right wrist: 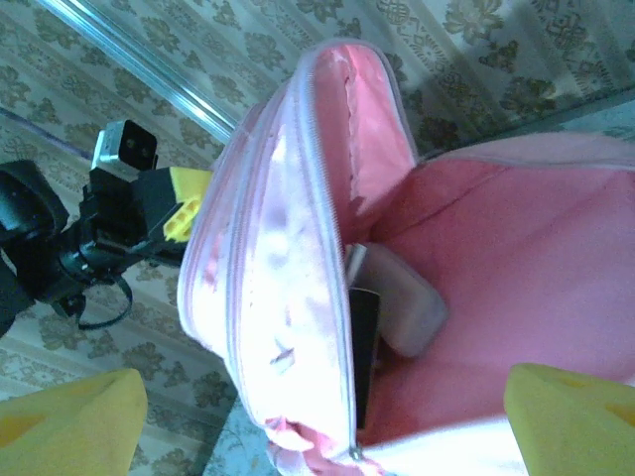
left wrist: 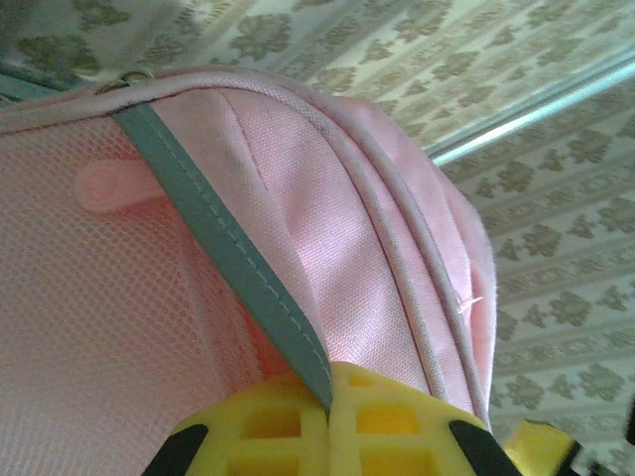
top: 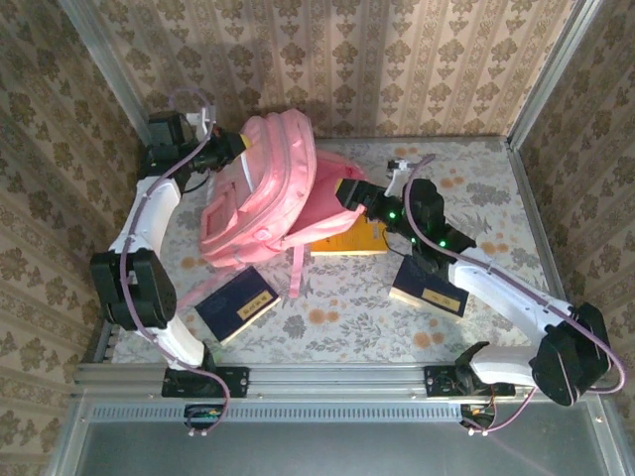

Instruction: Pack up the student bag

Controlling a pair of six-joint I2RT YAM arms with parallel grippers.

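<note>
1. Student bag (top: 260, 193) lies on the worktop (top: 476, 198) near the far edge, left of centre, with its mouth facing the right arm.
2. Left claw (left wrist: 327, 402) is clenched on the bag's grey-trimmed rim (left wrist: 228, 258) and holds the mouth up.
3. Right claw (right wrist: 327, 407) is released and empty, its fingers spread wide just at the opening.
4. Inside the bag, a grey soft item (right wrist: 402, 302) and a dark flat item (right wrist: 364, 347) sit against the front wall.
5. Judgement: the step in hand is working the bag's opening. The orange book (top: 355, 241) touches the bag and is nearest. Two dark blue books (top: 238, 303) (top: 429, 289) lie nearer the near edge.
6. To pack a book well:
   - Hold the rim high and taut.
   - Grip the book by its spine edge.
   - Slide it in flat behind the dark item, clear of the zip.
</note>
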